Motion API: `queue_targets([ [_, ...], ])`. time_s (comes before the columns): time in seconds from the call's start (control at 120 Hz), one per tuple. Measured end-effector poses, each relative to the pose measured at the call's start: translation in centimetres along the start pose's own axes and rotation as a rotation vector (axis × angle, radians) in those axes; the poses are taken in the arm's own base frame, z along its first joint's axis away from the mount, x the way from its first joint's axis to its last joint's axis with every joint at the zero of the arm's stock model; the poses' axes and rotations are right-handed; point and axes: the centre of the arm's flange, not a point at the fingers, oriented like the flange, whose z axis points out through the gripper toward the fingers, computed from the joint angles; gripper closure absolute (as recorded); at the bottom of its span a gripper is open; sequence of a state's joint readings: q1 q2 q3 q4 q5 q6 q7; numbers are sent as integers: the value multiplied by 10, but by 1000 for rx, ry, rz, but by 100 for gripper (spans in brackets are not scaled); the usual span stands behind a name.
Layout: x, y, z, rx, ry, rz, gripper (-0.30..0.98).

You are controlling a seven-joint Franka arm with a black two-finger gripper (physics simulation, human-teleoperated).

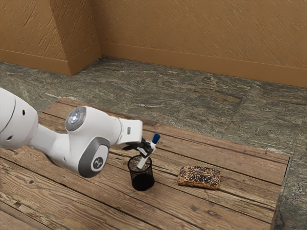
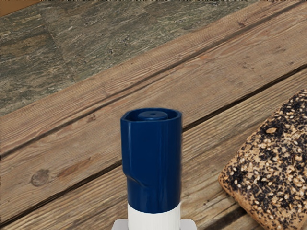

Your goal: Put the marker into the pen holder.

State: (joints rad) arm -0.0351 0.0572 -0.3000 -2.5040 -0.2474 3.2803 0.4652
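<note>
Marker [image 1: 156, 139] is pinched in the gripper [image 1: 146, 147], whose two fingers press on its white barrel from opposite sides. It is held tilted, blue cap uppermost; in the exterior view the cap points toward one o'clock and the white lower end toward seven. That lower end lies within the outline of the mouth of the holder [image 1: 142, 182], a black mesh cup standing upright on the wooden table [image 1: 230, 207]. Whether the end has dipped below the rim cannot be told. The gripper is above the holder, and the white arm [image 1: 60, 146] reaches in from about ten o'clock of it.

Bread [image 1: 199, 178], crusted with dark and pale seeds, lies flat on the table at three o'clock from the holder, apart from it. The wrist view shows the cap close up, with a recessed round end and the white barrel adjoining it. Past the table's far edge, toward twelve o'clock, are grey stone floor [image 1: 201, 105] and a tan wall [image 1: 192, 28].
</note>
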Motion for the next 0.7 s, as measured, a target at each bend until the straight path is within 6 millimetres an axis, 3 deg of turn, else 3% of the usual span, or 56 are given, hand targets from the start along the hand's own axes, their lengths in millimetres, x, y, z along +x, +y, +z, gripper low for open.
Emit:
queue_targets([
  [0.067,-1,-2,0,5,3,-3,63],
  [0.2,-3,-3,2,7,3,-6,35],
  [0.333,-5,-4,6,3,-8,-17,19],
  [0.4,23,-16,0,-19,-34,-28,14],
  [0.433,45,-31,-7,-36,-58,-39,12],
  [0.467,83,-52,-20,-54,-79,-37,10],
  [0.517,144,-90,-53,-58,-111,-25,8],
  [0.575,187,-138,-92,-38,-172,-50,6],
  [0.625,196,-188,-123,-3,-244,-108,5],
  [0.7,177,-260,-160,47,-374,-232,3],
])
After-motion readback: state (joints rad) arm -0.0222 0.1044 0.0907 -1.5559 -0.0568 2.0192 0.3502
